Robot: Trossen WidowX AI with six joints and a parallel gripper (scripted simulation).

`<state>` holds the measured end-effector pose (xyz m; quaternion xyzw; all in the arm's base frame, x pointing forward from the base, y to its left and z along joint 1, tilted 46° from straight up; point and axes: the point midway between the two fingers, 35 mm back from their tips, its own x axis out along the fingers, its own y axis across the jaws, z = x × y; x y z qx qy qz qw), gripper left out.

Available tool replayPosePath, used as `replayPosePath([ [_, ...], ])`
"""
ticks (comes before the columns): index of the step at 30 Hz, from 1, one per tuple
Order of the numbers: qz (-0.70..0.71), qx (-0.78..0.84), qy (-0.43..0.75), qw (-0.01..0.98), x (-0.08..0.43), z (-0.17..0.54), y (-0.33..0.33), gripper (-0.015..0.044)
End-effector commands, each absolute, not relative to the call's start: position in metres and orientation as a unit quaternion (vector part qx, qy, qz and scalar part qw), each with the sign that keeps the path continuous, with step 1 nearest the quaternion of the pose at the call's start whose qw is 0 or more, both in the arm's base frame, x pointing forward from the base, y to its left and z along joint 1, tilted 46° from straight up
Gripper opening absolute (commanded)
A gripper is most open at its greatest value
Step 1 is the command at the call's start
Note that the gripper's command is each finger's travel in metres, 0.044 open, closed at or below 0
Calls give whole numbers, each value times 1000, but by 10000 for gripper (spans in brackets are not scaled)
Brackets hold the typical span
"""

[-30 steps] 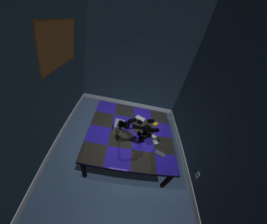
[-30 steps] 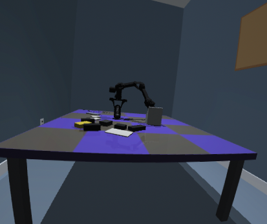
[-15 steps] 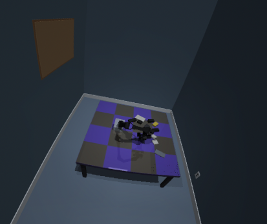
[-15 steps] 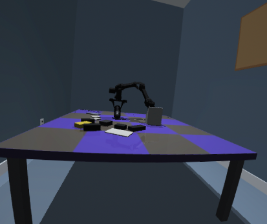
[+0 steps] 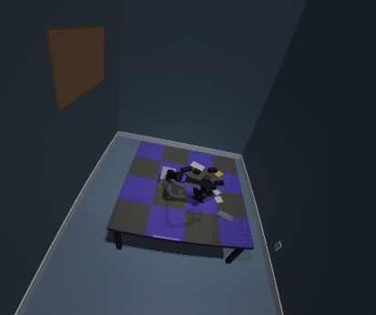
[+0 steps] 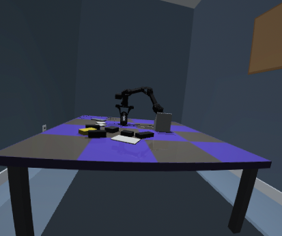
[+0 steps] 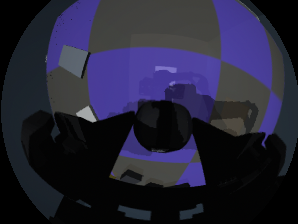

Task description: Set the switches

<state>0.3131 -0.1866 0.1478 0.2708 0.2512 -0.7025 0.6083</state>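
Observation:
My gripper (image 5: 200, 193) (image 6: 123, 114) (image 7: 163, 116) points down over a purple tile. Its two dark fingers stand wide, shut on a dark block that fills the gap between the tips. The block, which looks like the controller unit (image 5: 199, 197) (image 6: 123, 119) (image 7: 162, 127), hangs low at or just above the bench. Small pale marks show on its side in the exterior view. Its switches and label cannot be read. Whether its lower edge touches the bench cannot be told.
Several black modules (image 6: 97, 134) (image 6: 144, 135) (image 5: 212, 169) and a yellow block (image 5: 218, 174) (image 6: 87, 131) lie nearby. A white sheet (image 5: 197, 166) (image 6: 125, 139), small white pieces (image 5: 218, 199) and a grey slab (image 5: 225, 216) (image 7: 73, 61) lie around. A grey panel (image 6: 163, 122) stands upright near the arm's base.

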Motion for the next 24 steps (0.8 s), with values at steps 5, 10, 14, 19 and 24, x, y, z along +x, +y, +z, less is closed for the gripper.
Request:
replayPosePath([
  [5, -700, 271, 259, 607, 312, 144, -191, 337],
  [10, -700, 271, 259, 607, 311, 144, -195, 337],
  [14, -700, 271, 259, 607, 311, 144, -198, 337],
  [19, -700, 271, 259, 608, 310, 143, -202, 337],
  [24, -700, 271, 259, 608, 310, 143, -206, 337],
])
